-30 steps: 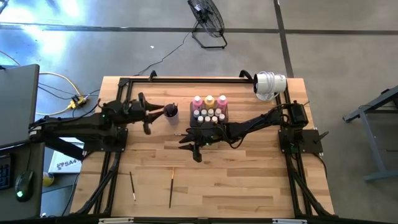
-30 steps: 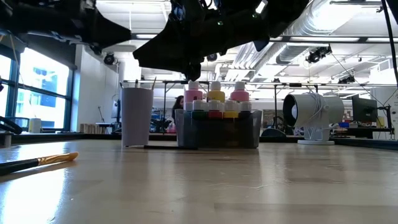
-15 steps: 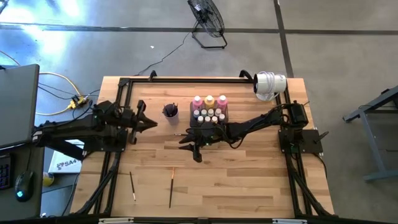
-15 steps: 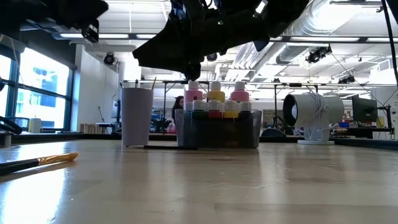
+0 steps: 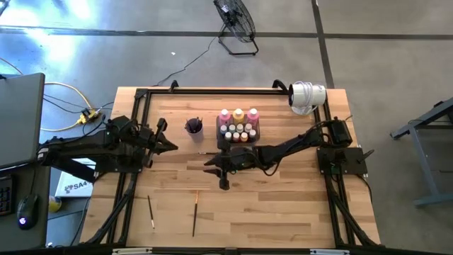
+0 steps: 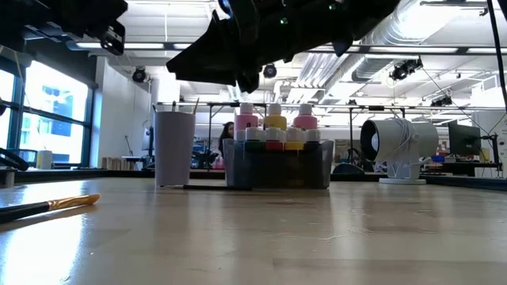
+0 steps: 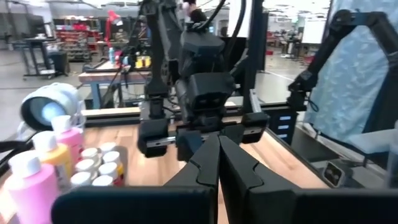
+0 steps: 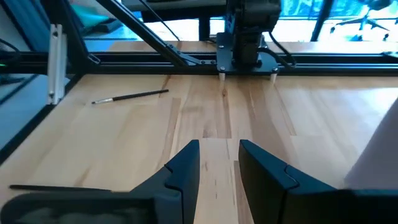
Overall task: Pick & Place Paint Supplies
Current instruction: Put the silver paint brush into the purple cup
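Note:
Pink and yellow-orange paint bottles (image 5: 238, 114) and tiny white-capped ones (image 5: 239, 130) stand in the dark grey tray (image 5: 221, 136) at the table's middle. Paintbrushes stand in the purple cup (image 5: 195, 127). Two more paintbrushes (image 5: 151, 211) (image 5: 195, 212) lie flat near the front edge, and one (image 5: 207, 151) lies beside the tray. My right gripper (image 5: 211, 162) hovers open just in front of the tray with only bare wood between its fingers (image 8: 219, 163). My left gripper (image 7: 218, 163) is shut and empty, well to the left of the cup (image 5: 167, 145).
A white round lamp-like device (image 5: 307, 96) stands at the far right corner. Black frame rails (image 5: 212, 90) run along the table's far edge and sides. Bare wood lies open between the two loose brushes and the tray. A monitor (image 5: 18, 120) sits off the table's left side.
My left gripper has drawn back from the purple cup toward the table's left edge, levelled out, and shut with nothing in it. The cup and bottles have stayed in place.

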### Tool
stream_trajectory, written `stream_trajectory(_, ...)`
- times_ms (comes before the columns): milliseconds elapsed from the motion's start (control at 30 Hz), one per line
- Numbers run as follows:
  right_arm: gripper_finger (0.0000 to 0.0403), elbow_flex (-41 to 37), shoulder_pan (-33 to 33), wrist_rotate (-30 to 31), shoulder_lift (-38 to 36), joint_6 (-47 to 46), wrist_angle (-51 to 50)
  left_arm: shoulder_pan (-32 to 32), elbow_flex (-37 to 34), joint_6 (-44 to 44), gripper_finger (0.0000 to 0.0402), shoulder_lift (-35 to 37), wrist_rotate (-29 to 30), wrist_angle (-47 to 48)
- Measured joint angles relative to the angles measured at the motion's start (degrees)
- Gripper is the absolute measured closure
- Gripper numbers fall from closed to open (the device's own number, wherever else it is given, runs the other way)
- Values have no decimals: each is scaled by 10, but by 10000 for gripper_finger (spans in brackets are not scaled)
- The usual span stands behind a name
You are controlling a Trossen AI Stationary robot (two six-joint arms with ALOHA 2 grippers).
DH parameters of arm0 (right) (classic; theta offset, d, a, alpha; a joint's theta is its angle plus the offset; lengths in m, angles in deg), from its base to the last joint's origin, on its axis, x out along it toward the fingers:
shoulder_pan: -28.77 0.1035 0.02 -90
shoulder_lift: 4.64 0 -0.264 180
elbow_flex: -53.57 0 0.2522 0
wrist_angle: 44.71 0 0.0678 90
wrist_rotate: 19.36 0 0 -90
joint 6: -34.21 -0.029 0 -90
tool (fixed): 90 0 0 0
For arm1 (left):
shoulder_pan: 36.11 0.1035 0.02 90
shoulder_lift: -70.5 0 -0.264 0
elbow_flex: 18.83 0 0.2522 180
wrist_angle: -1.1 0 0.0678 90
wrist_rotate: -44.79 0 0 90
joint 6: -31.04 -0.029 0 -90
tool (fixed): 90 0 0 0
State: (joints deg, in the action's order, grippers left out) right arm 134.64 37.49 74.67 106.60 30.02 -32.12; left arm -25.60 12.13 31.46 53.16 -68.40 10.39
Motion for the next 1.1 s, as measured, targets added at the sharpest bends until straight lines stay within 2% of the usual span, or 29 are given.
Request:
stream_trajectory(133,300,0,7,26,0,-1,0,-53,0,-2,401,0,37,-3)
stream_trajectory(300,307,0,7,22,0,-19,0,-158,0,-44,401,0,145,5)
stream_trajectory(533,377,0,7,3,0,-46,-10,-324,0,-83,401,-5,323,32)
stream_trajectory(633,396,0,7,26,0,-46,-28,-383,0,-92,401,-10,398,38)
stream_trajectory(700,399,0,7,49,0,-46,-41,-415,0,-92,401,-10,426,39)
stream_trajectory(900,400,0,7,106,0,-66,-92,-470,0,-107,402,-14,506,43)
stream_trajectory(1000,400,0,7,108,5,-82,-97,-478,0,-107,401,-15,538,46)
stream_trajectory(1100,400,1,12,111,15,-86,-91,-477,0,-107,401,-16,543,47)
